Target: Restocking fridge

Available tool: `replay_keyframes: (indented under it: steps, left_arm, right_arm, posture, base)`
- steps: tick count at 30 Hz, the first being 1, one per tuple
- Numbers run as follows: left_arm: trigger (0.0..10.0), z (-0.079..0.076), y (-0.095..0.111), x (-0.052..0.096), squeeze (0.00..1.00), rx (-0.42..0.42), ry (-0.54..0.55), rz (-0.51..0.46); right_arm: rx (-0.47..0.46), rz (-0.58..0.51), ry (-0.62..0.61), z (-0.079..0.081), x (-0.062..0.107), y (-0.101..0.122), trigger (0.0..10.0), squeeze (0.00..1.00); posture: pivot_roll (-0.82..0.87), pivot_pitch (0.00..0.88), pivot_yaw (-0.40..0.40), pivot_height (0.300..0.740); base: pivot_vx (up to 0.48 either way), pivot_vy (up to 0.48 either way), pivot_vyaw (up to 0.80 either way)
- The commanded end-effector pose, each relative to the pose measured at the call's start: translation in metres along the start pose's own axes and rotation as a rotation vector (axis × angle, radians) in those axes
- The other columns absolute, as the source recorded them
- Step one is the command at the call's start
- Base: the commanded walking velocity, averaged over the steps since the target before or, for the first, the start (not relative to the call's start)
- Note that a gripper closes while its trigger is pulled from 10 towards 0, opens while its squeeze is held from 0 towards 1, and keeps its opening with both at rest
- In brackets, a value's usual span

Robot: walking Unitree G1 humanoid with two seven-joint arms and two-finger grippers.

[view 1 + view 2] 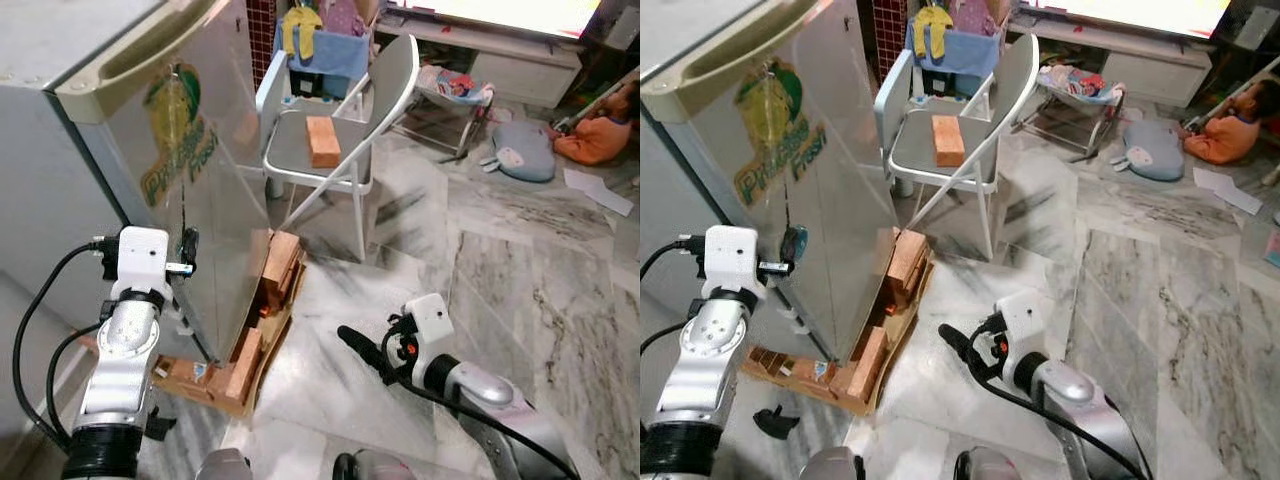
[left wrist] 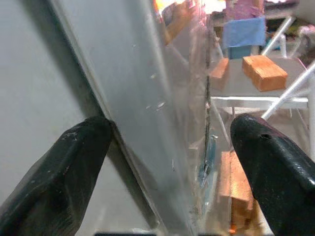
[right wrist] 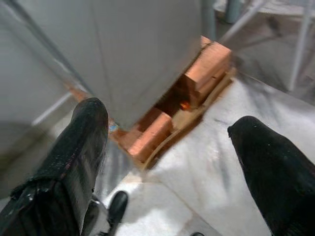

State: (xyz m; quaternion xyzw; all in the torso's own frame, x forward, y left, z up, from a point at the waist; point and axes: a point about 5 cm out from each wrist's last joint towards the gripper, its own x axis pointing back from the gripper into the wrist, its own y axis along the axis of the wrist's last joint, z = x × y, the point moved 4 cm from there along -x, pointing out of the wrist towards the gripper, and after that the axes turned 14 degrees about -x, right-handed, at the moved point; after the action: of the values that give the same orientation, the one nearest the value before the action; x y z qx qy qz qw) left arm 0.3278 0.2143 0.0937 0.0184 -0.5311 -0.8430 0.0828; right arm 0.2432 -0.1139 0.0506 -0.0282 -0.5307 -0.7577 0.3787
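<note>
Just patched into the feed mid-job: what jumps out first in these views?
A silver fridge with a green sticker on its door fills the robot's left, standing on a wooden pallet. The left gripper, fingers open, straddles the door's edge. Beyond, a grey folding chair holds an orange block, while the right gripper hangs open low over the marble floor.

The fridge door [image 1: 800, 190] logo reads "Princess Fresh".

fridge [image 1: 200, 190] silver, green logo | chair [image 1: 340, 120] grey | box [image 1: 322, 140] orange
</note>
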Motion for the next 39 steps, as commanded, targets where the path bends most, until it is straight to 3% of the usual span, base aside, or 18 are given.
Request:
replay_keyframes:
  steps: [1, 5, 8, 10, 11, 12, 14, 15, 17, 21, 24, 29, 39]
  left_arm:
    - [10.0, 0.002, -0.01, -0.003, 0.0, 0.019, 0.041, 0.065]
    - [10.0, -0.008, -0.007, -0.008, 0.0, 0.069, 0.031, 0.062]
    - [10.0, -0.026, 0.005, -0.009, 0.0, 0.084, -0.067, 0.008]
    - [10.0, -0.048, 0.016, -0.006, 0.0, 0.083, -0.203, -0.042]
    - [10.0, -0.049, 0.016, -0.006, 0.0, 0.082, -0.209, -0.043]
    - [10.0, -0.064, 0.014, -0.001, 0.0, 0.088, -0.291, -0.027]
    - [10.0, -0.101, 0.028, 0.022, 0.0, 0.123, -0.532, -0.112]
    - [10.0, -0.101, 0.028, 0.022, 0.0, 0.123, -0.532, -0.112]
    - [10.0, -0.127, 0.053, 0.047, 0.0, 0.203, -0.737, -0.21]
    - [10.0, -0.128, 0.047, 0.045, 0.0, 0.145, -0.709, -0.197]
    - [10.0, -0.113, 0.028, 0.032, 0.0, 0.076, -0.6, -0.132]
    - [10.0, -0.093, 0.024, 0.029, 0.0, 0.04, -0.537, -0.144]
    - [10.0, -0.085, 0.02, 0.029, 0.0, 0.032, -0.475, -0.137]
  right_arm:
    - [0.017, -0.027, 0.031, 0.005, 0.003, 0.008, 10.0, 0.0]
    - [0.04, -0.017, 0.037, 0.006, 0.005, 0.007, 10.0, 0.0]
    - [0.037, -0.013, 0.043, 0.005, 0.006, 0.007, 10.0, 0.0]
    - [0.036, -0.014, 0.05, 0.004, 0.006, 0.008, 10.0, 0.0]
    - [0.035, -0.014, 0.051, 0.004, 0.007, 0.008, 10.0, 0.0]
    - [0.035, -0.013, 0.051, 0.004, 0.006, 0.007, 10.0, 0.0]
    - [0.037, -0.013, 0.059, 0.006, 0.006, 0.006, 10.0, 0.0]
    - [0.037, -0.013, 0.059, 0.006, 0.006, 0.006, 10.0, 0.0]
    - [0.034, -0.013, 0.055, 0.004, 0.006, 0.006, 10.0, 0.0]
    - [0.034, -0.011, 0.053, 0.003, 0.006, 0.005, 10.0, 0.0]
    - [0.04, -0.011, 0.056, 0.003, 0.004, 0.005, 10.0, 0.0]
    - [0.04, -0.009, 0.058, 0.004, 0.003, 0.003, 10.0, 0.0]
    - [0.055, -0.02, 0.042, 0.001, -0.001, 0.003, 10.0, 0.0]
  posture:
    - [0.08, 0.053, -0.046, 0.74]
    - [0.08, 0.049, -0.052, 0.74]
    - [0.08, 0.047, -0.053, 0.74]
    - [0.08, 0.045, -0.054, 0.74]
    - [0.08, 0.045, -0.054, 0.74]
    - [0.08, 0.044, -0.054, 0.74]
    - [0.08, 0.042, -0.053, 0.74]
    - [0.08, 0.042, -0.053, 0.74]
    - [0.08, 0.04, -0.056, 0.74]
    - [0.08, 0.038, -0.055, 0.74]
    - [0.08, 0.034, -0.054, 0.74]
    - [0.08, 0.035, -0.052, 0.74]
    - [0.09, 0.023, -0.048, 0.74]
  base:
    - [0.0, 0.0, 0.0]
    - [0.0, 0.0, 0.0]
    - [0.0, 0.0, 0.0]
    - [0.0, 0.0, 0.0]
    - [0.0, 0.0, 0.0]
    - [0.0, 0.0, 0.0]
    - [0.0, 0.0, 0.0]
    - [0.0, 0.0, 0.0]
    - [0.0, 0.0, 0.0]
    - [0.0, 0.0, 0.0]
    - [0.0, 0.0, 0.0]
    - [0.0, 0.0, 0.0]
    - [0.0, -0.356, 0.0]
